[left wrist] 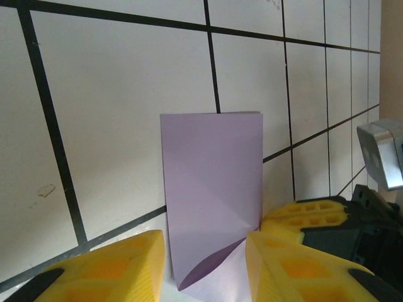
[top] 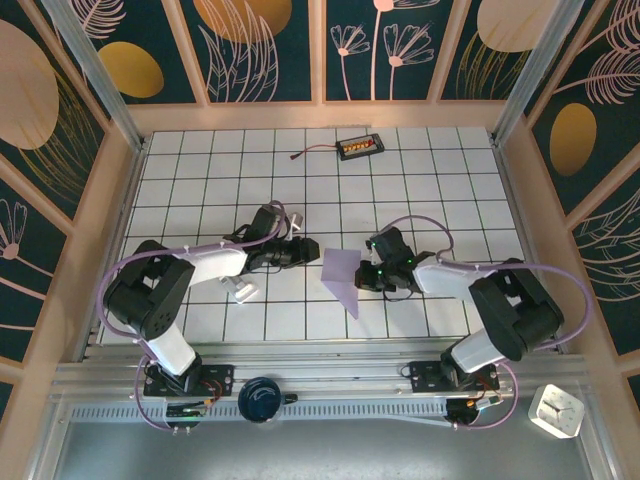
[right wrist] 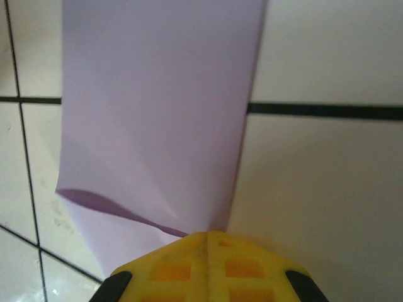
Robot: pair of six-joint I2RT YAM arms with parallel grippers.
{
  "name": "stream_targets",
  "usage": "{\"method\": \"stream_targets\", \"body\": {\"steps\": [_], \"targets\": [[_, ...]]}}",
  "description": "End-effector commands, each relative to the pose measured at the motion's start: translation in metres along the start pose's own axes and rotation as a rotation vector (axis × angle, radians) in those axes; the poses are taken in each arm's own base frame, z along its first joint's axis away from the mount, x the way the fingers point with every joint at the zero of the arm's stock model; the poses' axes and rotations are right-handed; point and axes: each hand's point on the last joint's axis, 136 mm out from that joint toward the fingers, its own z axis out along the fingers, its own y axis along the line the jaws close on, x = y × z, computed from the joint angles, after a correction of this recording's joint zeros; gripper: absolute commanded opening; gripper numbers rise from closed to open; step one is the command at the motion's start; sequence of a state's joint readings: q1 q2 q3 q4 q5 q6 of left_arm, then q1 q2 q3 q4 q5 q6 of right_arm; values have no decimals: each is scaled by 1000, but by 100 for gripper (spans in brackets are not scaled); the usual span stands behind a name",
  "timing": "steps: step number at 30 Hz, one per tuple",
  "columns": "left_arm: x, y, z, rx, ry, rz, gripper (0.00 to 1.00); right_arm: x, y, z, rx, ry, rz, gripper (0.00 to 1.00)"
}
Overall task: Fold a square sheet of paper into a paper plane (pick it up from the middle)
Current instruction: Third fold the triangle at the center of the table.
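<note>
Left gripper [left wrist: 204, 255] parted (fingers low), right gripper [right wrist: 209, 244] pinched shut

paper [top: 342, 279]: folded, pointed, on tiled table [top: 200, 180] | right gripper [top: 368, 275]: touching it | left gripper [top: 308, 250]: just beside it

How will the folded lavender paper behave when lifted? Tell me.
Probably floppy: the paper bows up along one loose edge. Likely very light, so a push could skid it across the glossy tiles. Its diagonal crease may stiffen it slightly.
</note>
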State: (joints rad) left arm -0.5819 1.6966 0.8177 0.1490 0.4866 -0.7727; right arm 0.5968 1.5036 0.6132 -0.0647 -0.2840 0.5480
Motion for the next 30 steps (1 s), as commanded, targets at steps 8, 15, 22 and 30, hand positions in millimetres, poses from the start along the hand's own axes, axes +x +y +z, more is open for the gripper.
{"method": "stream_targets", "body": {"steps": [8,15,22,30], "targets": [[8,5,-7,-37,11,33,45,-41,13,15,39,-3,-172,6],[23,8,-16,-4,13,-15,53,-45,23,-21,59,-101,-210,15],[37,5,-15,54,18,-104,51,-36,48,-9,-64,-53,-238,11],[53,4,-1,42,62,-137,52,-41,32,13,-30,-36,-213,2]]}}
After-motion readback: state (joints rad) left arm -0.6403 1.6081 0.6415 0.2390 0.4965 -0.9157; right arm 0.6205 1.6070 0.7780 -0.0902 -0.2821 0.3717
